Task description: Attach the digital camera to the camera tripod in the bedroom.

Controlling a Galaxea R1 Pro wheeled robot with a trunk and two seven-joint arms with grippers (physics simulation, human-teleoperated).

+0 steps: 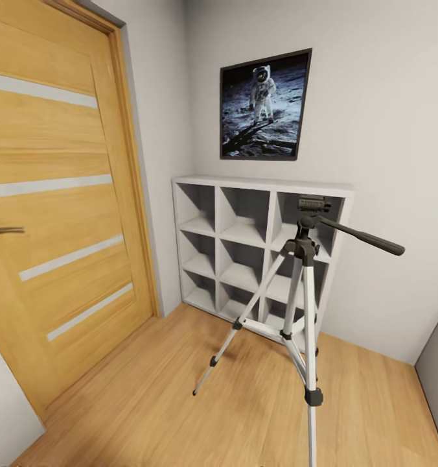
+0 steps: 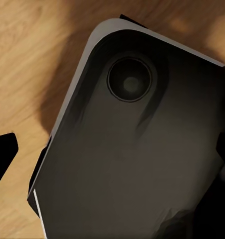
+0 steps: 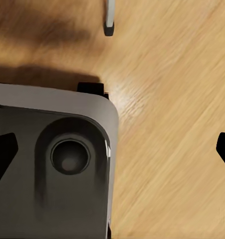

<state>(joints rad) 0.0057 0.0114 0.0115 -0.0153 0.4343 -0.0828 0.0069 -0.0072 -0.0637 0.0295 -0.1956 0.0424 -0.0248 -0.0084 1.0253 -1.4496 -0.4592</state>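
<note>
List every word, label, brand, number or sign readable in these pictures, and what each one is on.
None can be read.
The astronaut picture on the wall carries an image and no lettering.
The tripod, the door and the white shelf bear no labels.
In both wrist views the dark robot base over the wood floor has no markings.

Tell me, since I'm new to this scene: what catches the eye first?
The camera tripod stands on the wood plank floor in front of a white cube shelf, its black pan handle pointing right. An astronaut picture hangs on the wall above the shelf, and a wooden door with pale stripes is at left.
</note>
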